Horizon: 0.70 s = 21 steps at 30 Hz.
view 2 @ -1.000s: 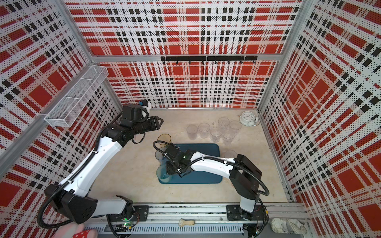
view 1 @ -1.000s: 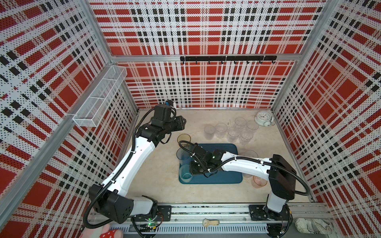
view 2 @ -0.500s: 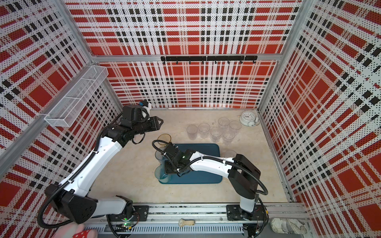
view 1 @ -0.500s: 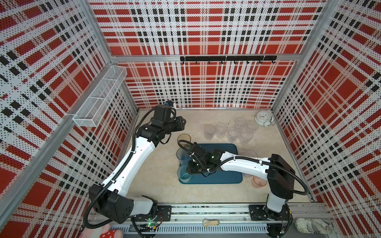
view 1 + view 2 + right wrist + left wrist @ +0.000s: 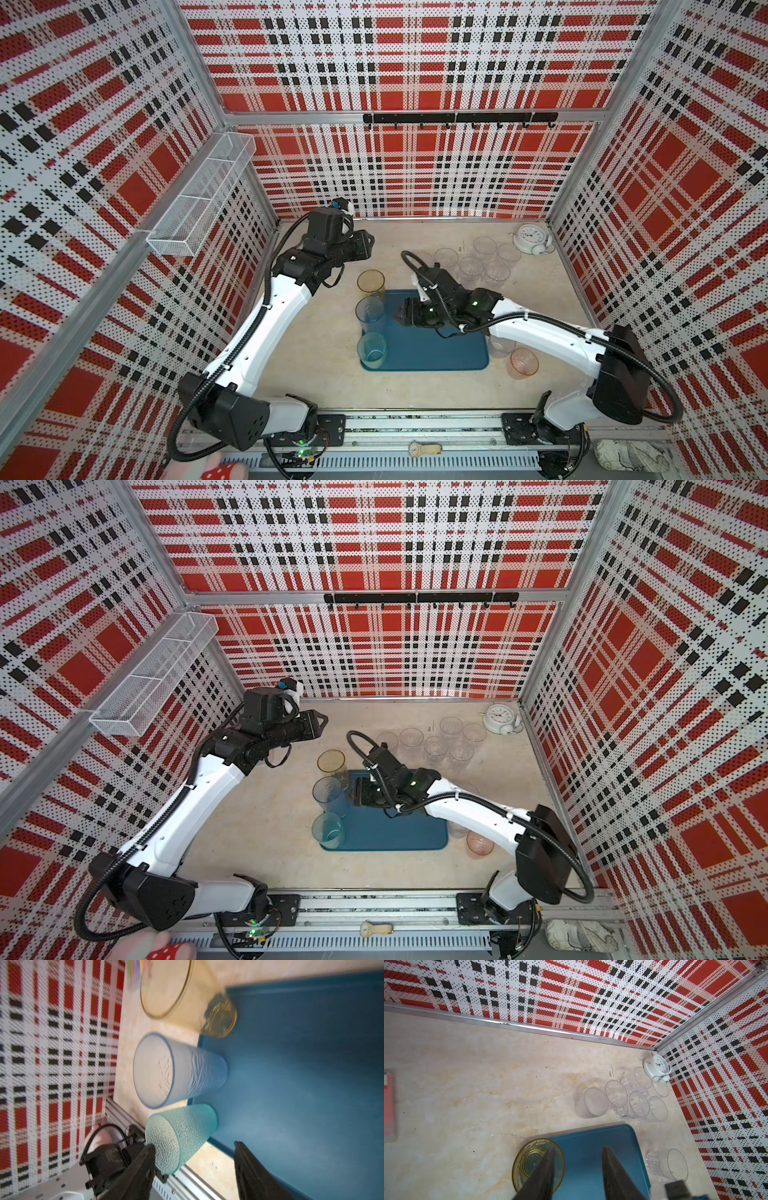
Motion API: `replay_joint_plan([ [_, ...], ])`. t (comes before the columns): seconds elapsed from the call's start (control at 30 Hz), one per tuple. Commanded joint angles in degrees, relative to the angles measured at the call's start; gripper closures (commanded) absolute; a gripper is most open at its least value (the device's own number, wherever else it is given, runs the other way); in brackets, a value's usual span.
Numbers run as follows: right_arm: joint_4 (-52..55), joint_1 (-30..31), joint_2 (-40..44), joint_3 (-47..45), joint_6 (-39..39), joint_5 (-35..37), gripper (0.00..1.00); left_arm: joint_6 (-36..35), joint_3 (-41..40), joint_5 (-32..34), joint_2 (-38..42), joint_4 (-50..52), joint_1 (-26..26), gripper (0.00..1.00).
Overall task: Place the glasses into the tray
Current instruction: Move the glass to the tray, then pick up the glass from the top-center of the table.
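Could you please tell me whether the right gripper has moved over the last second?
Yes: the right gripper has pulled away from the mint-green glass at the tray's near-left corner, toward the tray's far edge.

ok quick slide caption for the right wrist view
right claw open above the tray, facing the amber glass, blue glass and mint glass lined along its edge

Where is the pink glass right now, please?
In both top views the pink glass stands on the table just off the tray's near right corner, beside a clear glass.
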<state>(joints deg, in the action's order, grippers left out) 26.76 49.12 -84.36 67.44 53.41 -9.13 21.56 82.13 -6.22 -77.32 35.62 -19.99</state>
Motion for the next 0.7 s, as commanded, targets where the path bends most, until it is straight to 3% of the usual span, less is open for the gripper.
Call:
replay_joint_plan([
  [0.0,2.67,-5.70,3.01,-1.59,-2.75,0.49,0.37,-1.83,1.28,-0.94,-0.84,-3.48,-0.14,0.58],
  [0.43,4.04,-25.40,4.04,-2.22,-9.04,0.59,0.37,-5.26,4.83,2.65,-11.81,-11.81,-17.39,0.53],
  [0.67,3.28,-27.13,1.18,-0.36,-10.37,0.34,0.28,-4.68,9.70,4.42,-19.63,-11.94,-22.36,0.51],
])
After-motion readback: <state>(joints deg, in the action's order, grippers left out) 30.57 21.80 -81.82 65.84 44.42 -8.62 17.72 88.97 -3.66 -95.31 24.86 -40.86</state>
